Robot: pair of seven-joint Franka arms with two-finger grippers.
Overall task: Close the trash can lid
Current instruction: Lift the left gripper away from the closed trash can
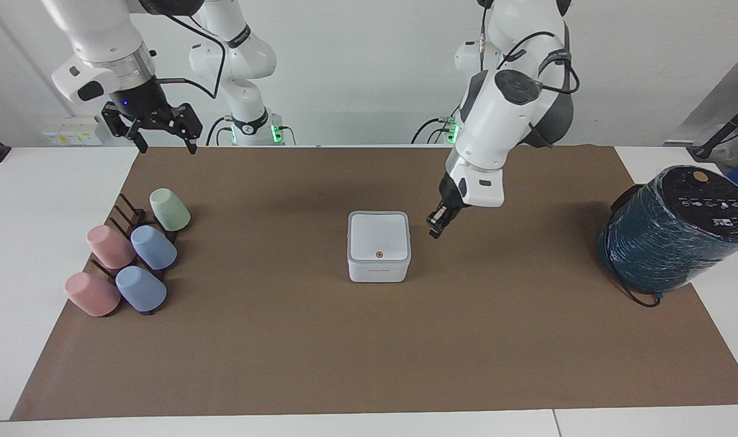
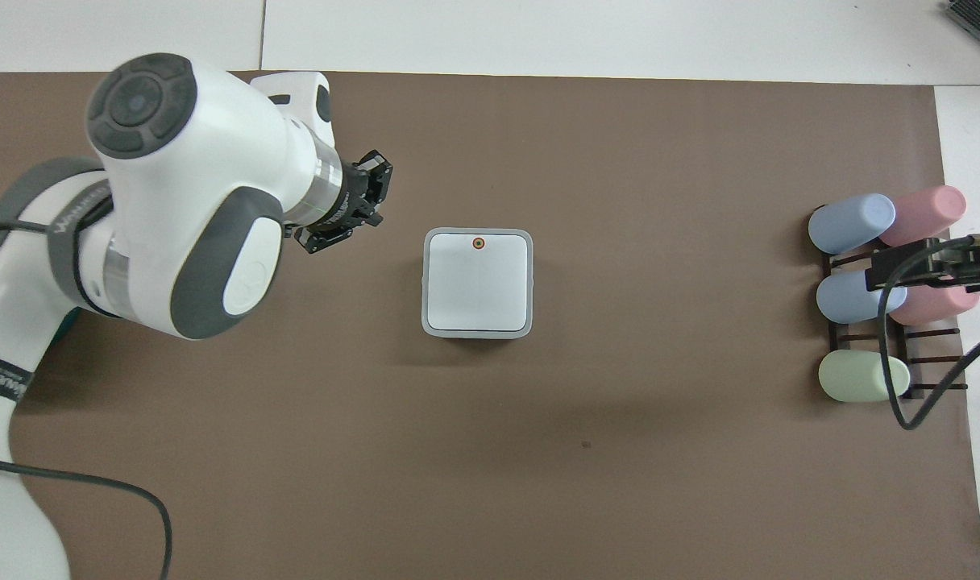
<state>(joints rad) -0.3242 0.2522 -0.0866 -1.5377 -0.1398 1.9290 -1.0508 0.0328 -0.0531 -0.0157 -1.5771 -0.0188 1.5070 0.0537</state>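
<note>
The white square trash can point(image 1: 379, 270) stands mid-table on the brown mat. Its lid point(image 1: 379, 235) lies flat on the box, with the orange dot up at the edge farther from the robots. In the overhead view the lid point(image 2: 478, 286) fills the can's top. My left gripper point(image 1: 434, 232) hangs in the air beside the can, toward the left arm's end of the table, touching nothing, with its fingers together. It also shows in the overhead view point(image 2: 375, 181). My right gripper point(image 1: 167, 147) waits open and empty, raised over the mat's edge by the cup rack.
A dark rack with several pastel cups point(image 1: 129, 255) lying on it sits at the right arm's end of the mat; it also shows in the overhead view point(image 2: 877, 298). A big dark teal plastic-wrapped cylinder point(image 1: 675, 230) stands at the left arm's end.
</note>
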